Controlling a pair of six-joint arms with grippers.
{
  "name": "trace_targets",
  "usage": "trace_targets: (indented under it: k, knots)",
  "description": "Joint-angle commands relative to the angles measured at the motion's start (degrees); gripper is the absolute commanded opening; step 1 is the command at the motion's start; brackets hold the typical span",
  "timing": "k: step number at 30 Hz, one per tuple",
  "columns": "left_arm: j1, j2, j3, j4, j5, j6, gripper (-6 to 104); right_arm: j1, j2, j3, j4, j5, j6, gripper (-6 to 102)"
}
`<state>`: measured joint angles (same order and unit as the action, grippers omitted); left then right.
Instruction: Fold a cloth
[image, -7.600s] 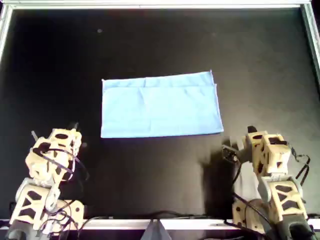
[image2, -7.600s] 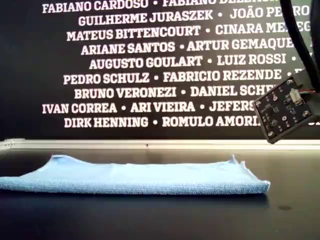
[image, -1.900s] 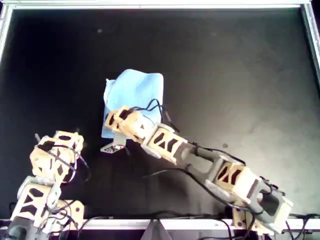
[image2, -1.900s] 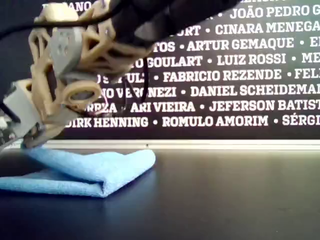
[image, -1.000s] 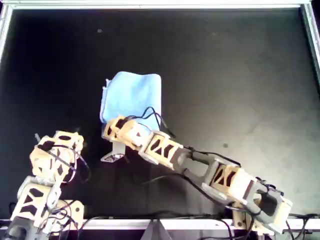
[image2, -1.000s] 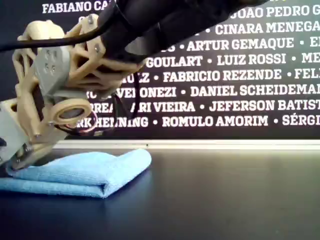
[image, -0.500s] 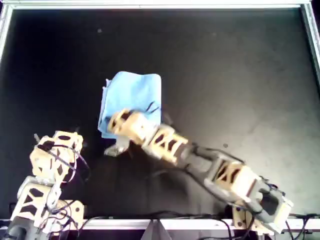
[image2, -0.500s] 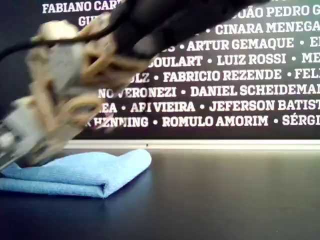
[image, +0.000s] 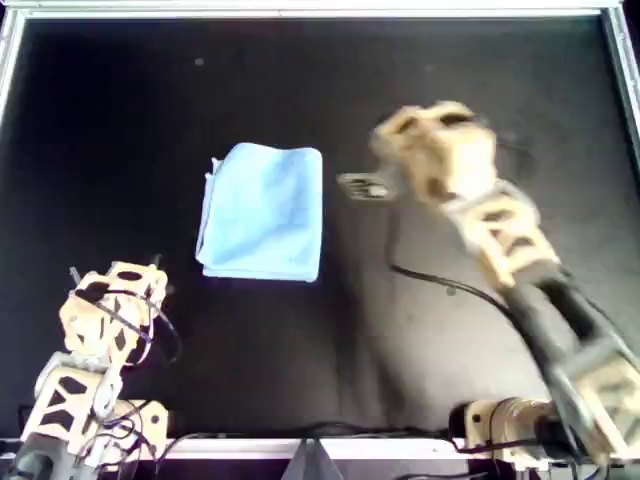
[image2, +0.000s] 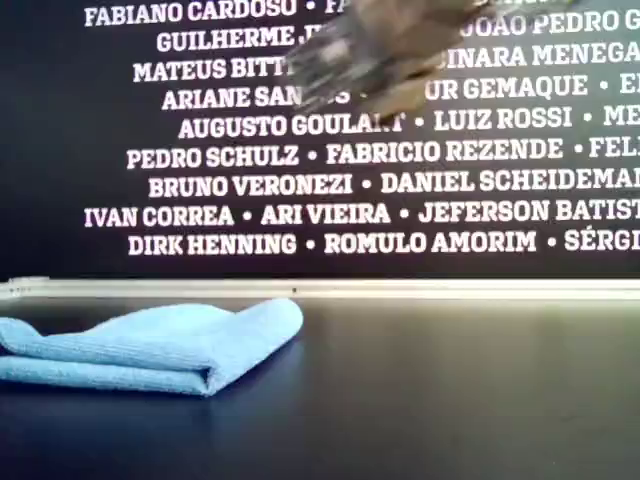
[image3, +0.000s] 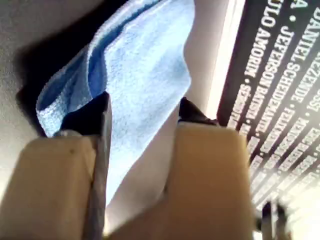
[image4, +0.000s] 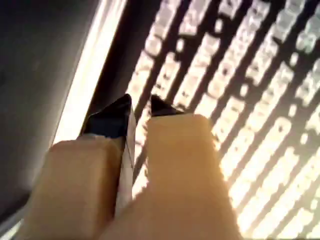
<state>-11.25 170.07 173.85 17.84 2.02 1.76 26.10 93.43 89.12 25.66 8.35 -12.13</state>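
Note:
The light blue cloth (image: 262, 212) lies folded in a small rectangle on the black table, left of centre in the overhead view. It is low on the exterior view's left (image2: 150, 345). My first gripper (image: 152, 268) rests at the overhead view's lower left, apart from the cloth. Its wrist view shows the jaws open and empty (image3: 142, 107), with the cloth (image3: 145, 65) beyond them. My second arm (image: 440, 150) is blurred, raised, to the cloth's right. My second gripper (image4: 137, 107) holds nothing, jaws almost together, facing the lettered wall.
A metal rail (image: 320, 10) runs along the table's back edge and shows in the exterior view (image2: 400, 288). Behind it stands a black wall with white names (image2: 400, 150). The second arm's base (image: 500, 425) and cables (image: 300, 435) sit at the front edge.
My second gripper has let go of the cloth at its left edge and swung up and away to the overhead view's right. The cloth stays folded. My first arm has not moved.

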Motion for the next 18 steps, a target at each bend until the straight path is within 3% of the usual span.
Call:
trace_targets:
  k: [1,4,6,13,18]
  knots:
    - [1.23,1.23,-0.35,-0.09,-0.53,-0.35,46,-5.63,12.57,7.65,-4.22,-0.79,0.26,-2]
    - [1.41,1.23,-0.35,-0.09,-0.79,-0.35,46,-9.40,21.80,18.28,-7.21,-0.79,0.44,2]
    - [1.41,1.23,-0.35,-0.09,-0.79,-0.35,46,-11.43,29.36,26.02,-10.20,-0.79,1.85,2]
    - [1.41,1.23,-0.35,-0.09,-0.79,-0.35,46,-16.08,52.21,55.37,-22.24,0.00,10.02,2]
    - [1.41,1.23,-0.35,-0.09,-0.79,-0.35,46,-18.63,61.61,70.14,-27.42,0.09,9.93,2]
